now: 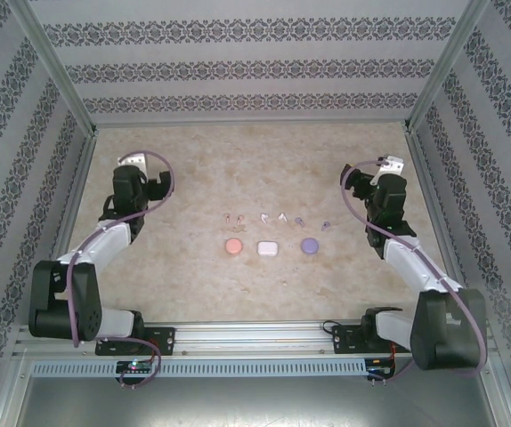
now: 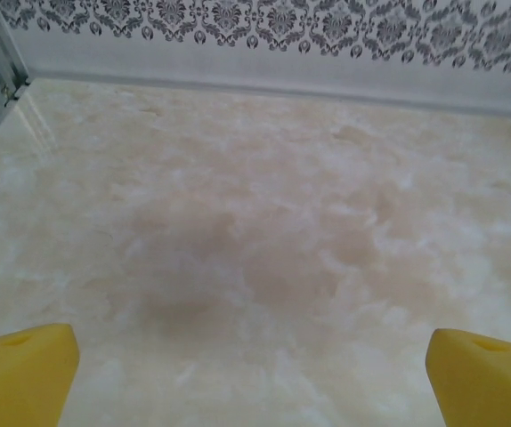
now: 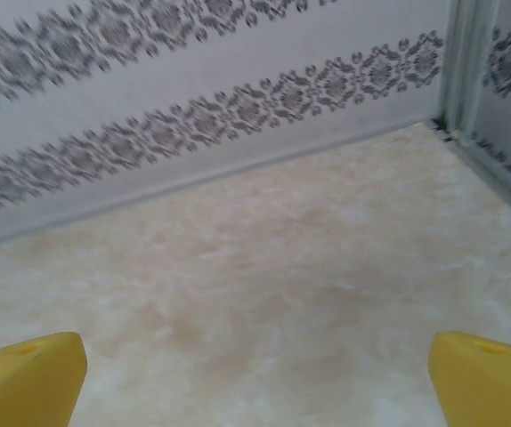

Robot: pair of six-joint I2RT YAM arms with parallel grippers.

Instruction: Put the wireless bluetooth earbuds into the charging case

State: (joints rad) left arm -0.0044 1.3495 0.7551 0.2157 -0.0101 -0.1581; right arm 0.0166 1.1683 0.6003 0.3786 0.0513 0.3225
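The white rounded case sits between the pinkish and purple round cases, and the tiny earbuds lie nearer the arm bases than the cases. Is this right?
No: the top external view shows the tiny earbuds beyond the cases, farther from the arm bases. The white rounded case does sit between the pinkish round case and purple round case.

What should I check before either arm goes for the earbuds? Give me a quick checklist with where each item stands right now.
1. Left gripper open, nothing between its fingers: ok.
2. Right gripper open and empty: ok.
3. Pinkish earbuds, white earbuds and purple earbuds lie loose on the table, just beyond the cases: ok.
4. Pink case, white case and purple case in a row, apart from each other: ok.
5. Case lids open to receive earbuds: cannot tell, too small.
6. A gripper positioned over an earbud: not ok; both stand off at the sides, away from the row.
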